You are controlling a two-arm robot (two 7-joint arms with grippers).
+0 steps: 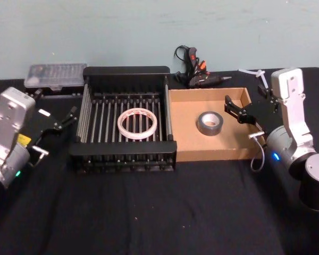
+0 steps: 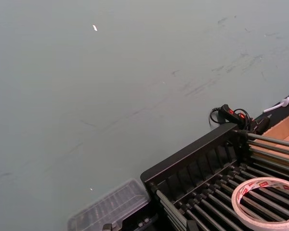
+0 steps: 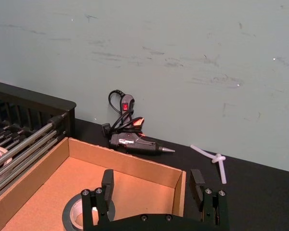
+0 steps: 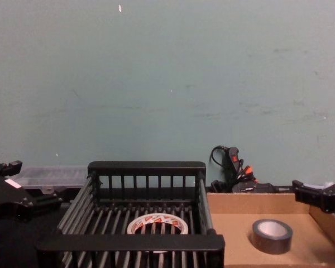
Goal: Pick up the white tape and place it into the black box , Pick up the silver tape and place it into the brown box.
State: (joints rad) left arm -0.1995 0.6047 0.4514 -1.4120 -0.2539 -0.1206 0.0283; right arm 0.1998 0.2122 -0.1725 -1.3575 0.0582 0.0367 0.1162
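White tape [image 1: 136,124] is lying flat on the slatted floor of the black box [image 1: 126,71]. Silver tape [image 1: 209,122] is lying flat on the floor of the brown box [image 1: 211,154], which is sitting just beside the crate on the counter [image 1: 149,212]. Right claw [image 1: 235,110] is hovering over the brown box's right wall, fingers spread wide, carrying nothing. Left claw [image 1: 69,118] is sitting just left of the crate; its fingers are spread wide.

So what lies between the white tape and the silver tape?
In the head view, the black box's right wall and the brown box's left wall separate the white tape from the silver tape.
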